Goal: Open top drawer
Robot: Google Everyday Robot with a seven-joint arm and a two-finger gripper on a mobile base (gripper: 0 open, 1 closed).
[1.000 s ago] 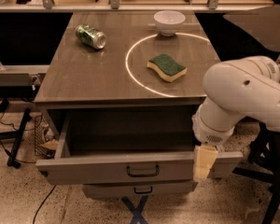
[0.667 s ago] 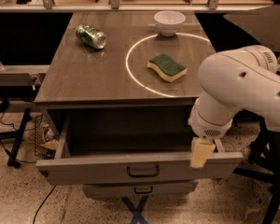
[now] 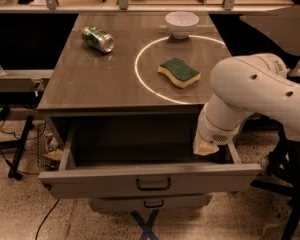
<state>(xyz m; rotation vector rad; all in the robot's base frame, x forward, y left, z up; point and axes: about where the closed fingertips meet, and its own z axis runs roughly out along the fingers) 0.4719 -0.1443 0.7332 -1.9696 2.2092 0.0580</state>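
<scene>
The top drawer point(image 3: 90, 180) stands pulled far out from under the table top, its deep grey box empty as far as I can see. Its dark loop handle point(image 3: 153, 184) is at the centre of the flat front. My gripper point(image 3: 206, 146), at the end of the bulky white arm point(image 3: 250, 91), hangs over the drawer's right front part. It is clear of the handle and holds nothing that I can see.
A narrower drawer point(image 3: 150, 203) sits shut below. On the table top point(image 3: 90, 79) lie a green can point(image 3: 97, 38), a white bowl point(image 3: 182, 23) and a green-yellow sponge point(image 3: 179, 72) inside a white circle. Cables and a stand are on the floor at left.
My gripper has moved left, from the drawer front's right end to over the drawer's inside right. The drawer stays open.
</scene>
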